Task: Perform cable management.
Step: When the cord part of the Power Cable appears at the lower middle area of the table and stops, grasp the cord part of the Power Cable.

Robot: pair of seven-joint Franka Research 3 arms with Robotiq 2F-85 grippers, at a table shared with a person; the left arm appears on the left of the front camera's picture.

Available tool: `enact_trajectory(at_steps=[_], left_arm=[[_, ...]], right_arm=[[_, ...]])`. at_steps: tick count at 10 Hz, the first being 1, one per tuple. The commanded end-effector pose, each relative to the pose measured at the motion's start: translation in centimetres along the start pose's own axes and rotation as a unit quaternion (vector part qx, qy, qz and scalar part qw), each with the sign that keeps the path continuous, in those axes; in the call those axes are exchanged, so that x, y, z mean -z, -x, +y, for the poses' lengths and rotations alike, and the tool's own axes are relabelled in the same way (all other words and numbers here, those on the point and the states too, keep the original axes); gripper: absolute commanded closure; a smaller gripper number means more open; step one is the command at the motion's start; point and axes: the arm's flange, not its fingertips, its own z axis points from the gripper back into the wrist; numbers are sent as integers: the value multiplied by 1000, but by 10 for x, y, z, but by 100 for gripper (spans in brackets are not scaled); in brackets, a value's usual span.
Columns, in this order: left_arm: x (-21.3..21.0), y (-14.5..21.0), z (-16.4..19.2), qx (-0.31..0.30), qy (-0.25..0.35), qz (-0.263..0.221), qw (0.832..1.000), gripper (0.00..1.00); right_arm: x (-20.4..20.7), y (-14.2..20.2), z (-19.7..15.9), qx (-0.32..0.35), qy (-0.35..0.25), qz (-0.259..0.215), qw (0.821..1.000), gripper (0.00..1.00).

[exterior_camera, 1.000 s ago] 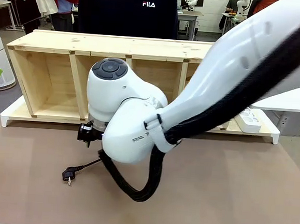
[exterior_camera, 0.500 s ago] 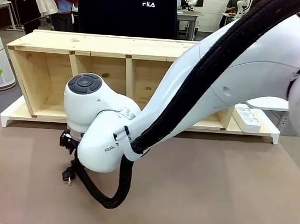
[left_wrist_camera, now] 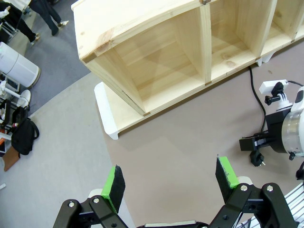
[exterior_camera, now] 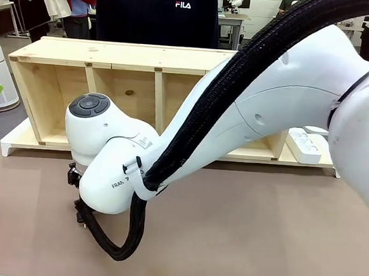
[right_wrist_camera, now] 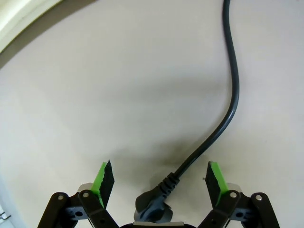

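**Right claw wide open over the cable's plug**

The right claw (right_wrist_camera: 159, 179) hangs just above the desk (right_wrist_camera: 85, 95) with its jaws spread as wide as they go, gripping nothing. The plug (right_wrist_camera: 153, 203) of the cable (right_wrist_camera: 232, 95) lies on the desk between the green pads (right_wrist_camera: 103, 180), close to the claw's base and touching neither pad. From there the cable runs forward, away from the claw, bending past the far pad. The left claw (left_wrist_camera: 170, 178) is also spread wide and empty, high above the desk; the wooden shelf (left_wrist_camera: 156, 61) stands ahead of it.
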Motion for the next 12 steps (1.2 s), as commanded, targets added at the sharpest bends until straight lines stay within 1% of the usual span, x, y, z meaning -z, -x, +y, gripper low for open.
enact_trajectory(at_steps=[1, 4, 6, 7, 9, 10, 11, 12], left_arm=[[0, 0, 1, 0, -1, 0, 1000, 0], [0, 0, 1, 0, -1, 0, 1000, 0], [0, 0, 1, 0, -1, 0, 1000, 0], [0, 0, 1, 0, -1, 0, 1000, 0], [0, 0, 1, 0, -1, 0, 1000, 0], [0, 0, 1, 0, -1, 0, 1000, 0], [0, 0, 1, 0, -1, 0, 1000, 0], [0, 0, 1, 0, -1, 0, 1000, 0]], right_arm=[[5, 0, 12, 14, 10, 7, 1000, 0], [11, -3, 14, 12, 20, 6, 1000, 0], [13, -6, 12, 23, 29, 6, 999, 0], [14, -6, 12, 27, 37, 7, 999, 4], [12, -5, 13, 28, 43, 12, 999, 23], [11, -5, 14, 34, 44, 7, 998, 34], [10, -3, 16, 41, 46, 6, 998, 20], [9, -3, 17, 49, 53, 6, 997, 46]])
